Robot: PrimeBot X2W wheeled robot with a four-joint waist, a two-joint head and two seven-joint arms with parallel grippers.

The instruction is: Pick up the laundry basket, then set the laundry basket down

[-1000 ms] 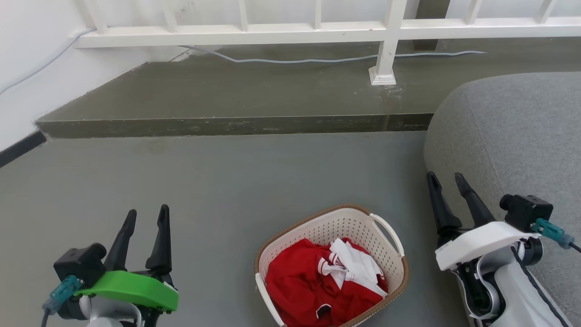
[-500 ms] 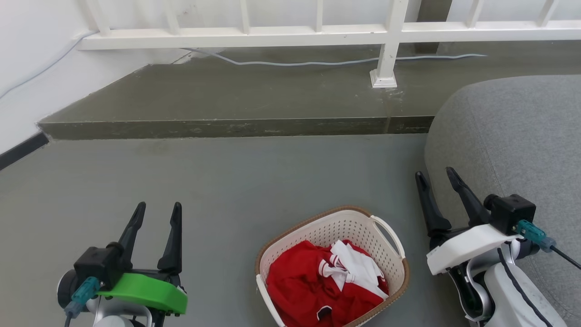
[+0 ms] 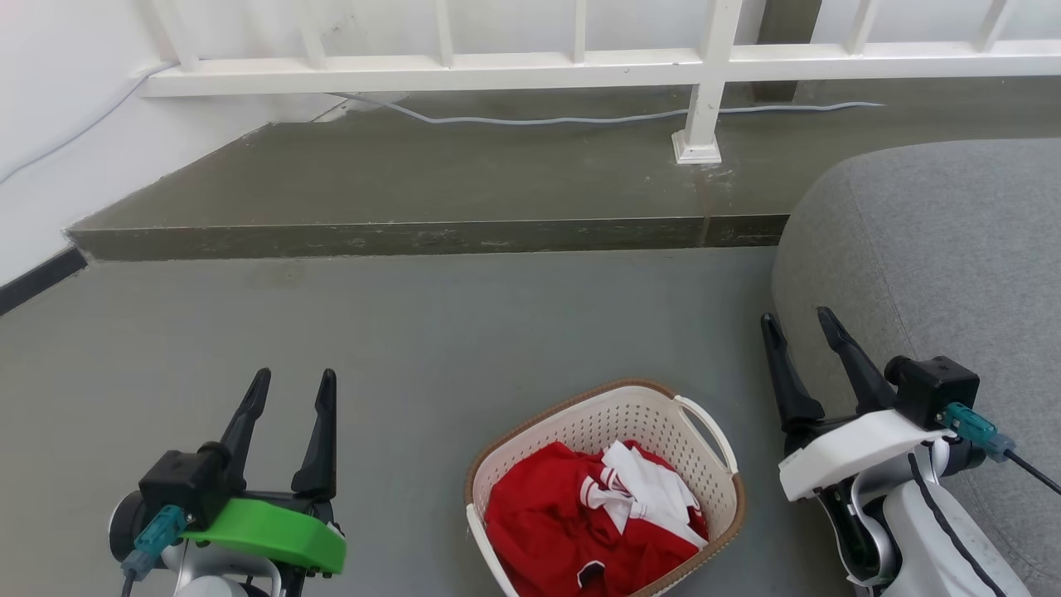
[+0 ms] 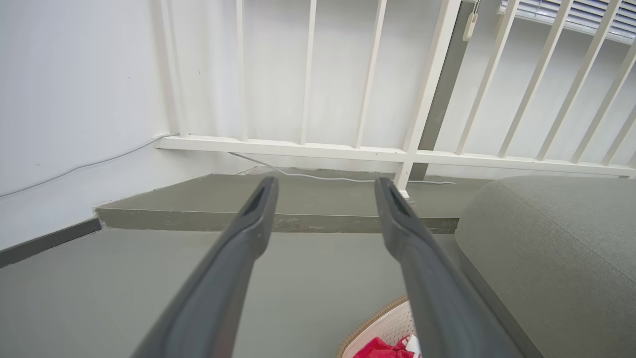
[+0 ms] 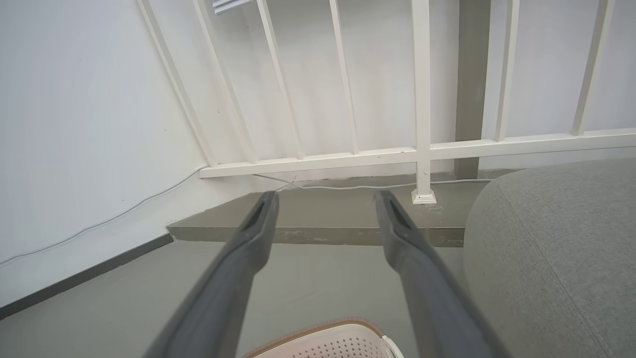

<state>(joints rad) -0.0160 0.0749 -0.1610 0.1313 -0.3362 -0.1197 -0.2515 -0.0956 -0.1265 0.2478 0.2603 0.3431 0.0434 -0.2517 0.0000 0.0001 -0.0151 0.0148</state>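
At the lower left of the head view, the left gripper point(image 3: 293, 381) hovers above the grey floor point(image 3: 464, 332), its fingers pointing forward and spread wide with nothing between them. Between the two arms the laundry basket point(image 3: 580, 423) sits on the floor, apart from both grippers, holding a crumpled red garment point(image 3: 555, 522) with a white one point(image 3: 651, 489) on top. At the lower right, the right gripper point(image 3: 796, 319) hangs just beside the grey sofa point(image 3: 937, 249), its fingers likewise parted and empty.
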